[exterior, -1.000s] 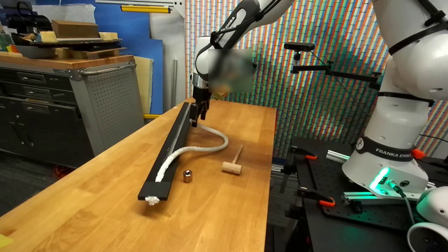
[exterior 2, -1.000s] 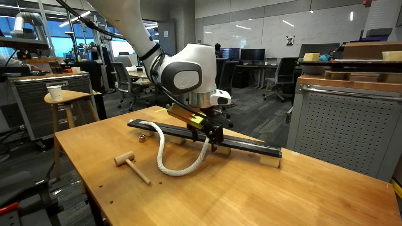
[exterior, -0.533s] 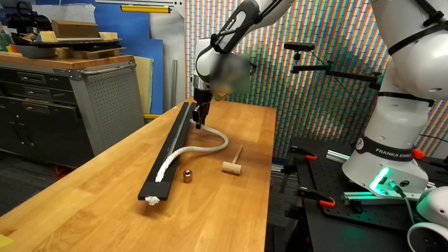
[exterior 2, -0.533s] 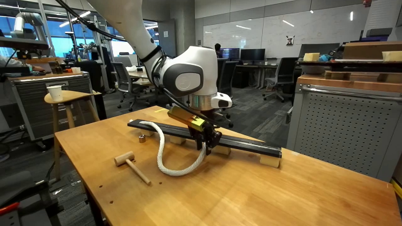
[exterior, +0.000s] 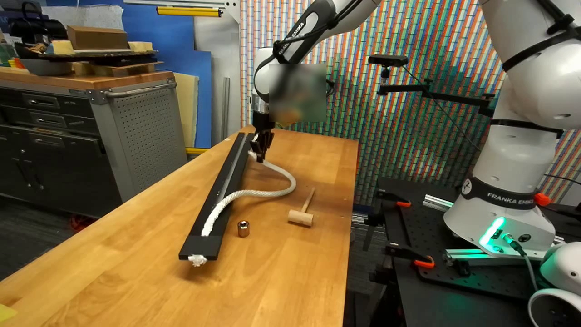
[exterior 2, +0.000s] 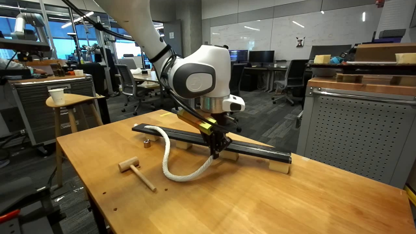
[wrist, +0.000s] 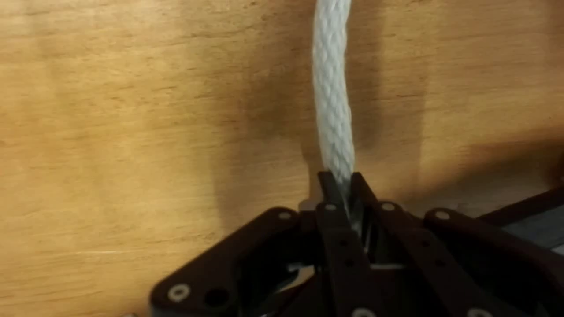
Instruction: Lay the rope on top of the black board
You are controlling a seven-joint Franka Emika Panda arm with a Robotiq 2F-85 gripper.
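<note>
The white rope [exterior: 268, 194] has one stretch lying along the near end of the black board [exterior: 199, 245], where a dark band covers it and a frayed white tuft shows past the edge. From there it loops over the table in both exterior views. My gripper [exterior 2: 214, 156] is shut on the rope's other part, low beside the board's long side. In the wrist view the rope [wrist: 332, 79] runs down between the fingertips of my gripper [wrist: 340, 177]. In an exterior view a short rope tail pokes out past my gripper [exterior: 260, 159] on the board's side.
Tan wooden blocks [exterior 2: 279, 166] prop the board above the wooden table [exterior 2: 276, 201]. A small wooden mallet [exterior: 300, 218] lies inside the rope's curve side, and a shiny copper cylinder [exterior: 243, 229] stands close to the board. A grey cabinet [exterior 2: 354, 130] stands beyond the table.
The jaws have gone from open around the rope to shut on it. My gripper shifted a little away from the board and down, then rose slightly with the rope.
</note>
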